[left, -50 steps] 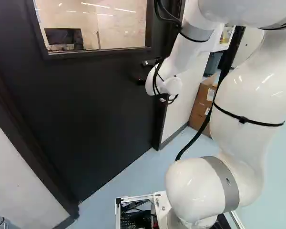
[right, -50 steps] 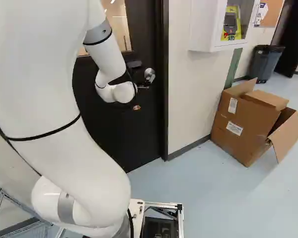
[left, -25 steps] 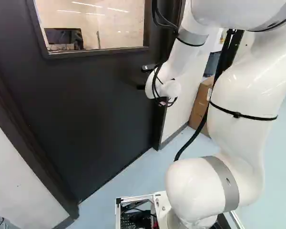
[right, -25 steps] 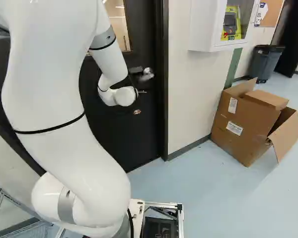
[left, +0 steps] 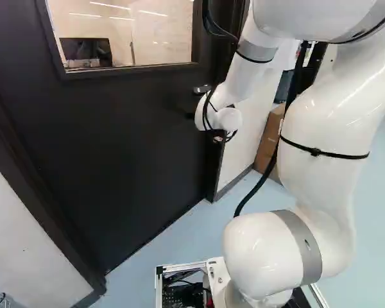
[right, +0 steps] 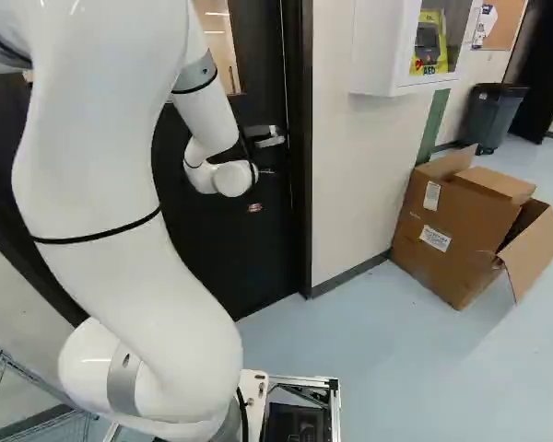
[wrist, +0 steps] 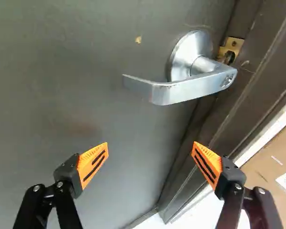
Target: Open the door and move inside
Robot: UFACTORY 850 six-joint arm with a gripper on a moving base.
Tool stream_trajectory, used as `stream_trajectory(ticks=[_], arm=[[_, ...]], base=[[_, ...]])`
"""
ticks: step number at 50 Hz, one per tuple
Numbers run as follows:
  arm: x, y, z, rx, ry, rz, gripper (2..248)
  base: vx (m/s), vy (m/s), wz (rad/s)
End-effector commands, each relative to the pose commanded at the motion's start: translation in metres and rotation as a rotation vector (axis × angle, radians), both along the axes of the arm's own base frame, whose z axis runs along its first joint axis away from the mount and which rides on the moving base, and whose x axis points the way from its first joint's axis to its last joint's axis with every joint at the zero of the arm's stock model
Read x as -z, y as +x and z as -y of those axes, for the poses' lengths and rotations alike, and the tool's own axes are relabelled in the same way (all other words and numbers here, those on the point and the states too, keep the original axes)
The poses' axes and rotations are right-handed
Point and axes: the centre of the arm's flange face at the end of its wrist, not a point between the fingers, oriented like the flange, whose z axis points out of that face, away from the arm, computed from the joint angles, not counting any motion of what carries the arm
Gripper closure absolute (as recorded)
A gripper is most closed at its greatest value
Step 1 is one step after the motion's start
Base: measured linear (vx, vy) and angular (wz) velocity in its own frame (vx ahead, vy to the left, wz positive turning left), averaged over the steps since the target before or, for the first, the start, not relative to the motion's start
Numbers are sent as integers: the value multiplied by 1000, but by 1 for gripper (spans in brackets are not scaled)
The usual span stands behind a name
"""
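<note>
Gripper wide open, short of the door handle

The gripper stands wide open with nothing in its grasp, its two orange pads well apart; in the right base view it sits just off the centre toward eleven o'clock, mostly hidden behind the arm's end. Ahead of it is the dark door, which in the left base view spreads from nine o'clock round to twelve; the silver lever handle lies beyond the fingertips, at about one o'clock from the gripper, apart from both fingers; its free end points toward the hinge side, and a brass plate shows at two o'clock from it, at the seam between door and door frame. How far the door stands from its frame, if at all, I cannot tell.

The white arm fills the nine o'clock side of the right base view; a window is set in the door at eleven o'clock in the left base view. In the right base view an open cardboard box sits on the pale floor at three o'clock; a dark bin stands at two, and a white wall cabinet with a yellow device hangs at one.
</note>
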Motion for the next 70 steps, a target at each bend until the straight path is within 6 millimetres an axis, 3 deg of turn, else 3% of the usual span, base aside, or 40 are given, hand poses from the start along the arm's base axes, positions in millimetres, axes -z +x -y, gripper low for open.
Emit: stream_trajectory(ticks=[24, 70], arm=[[3, 41, 4, 158, 95, 14, 3], [13, 130, -34, 102, 105, 59, 3]], base=[[0, 0, 0], [0, 0, 0]])
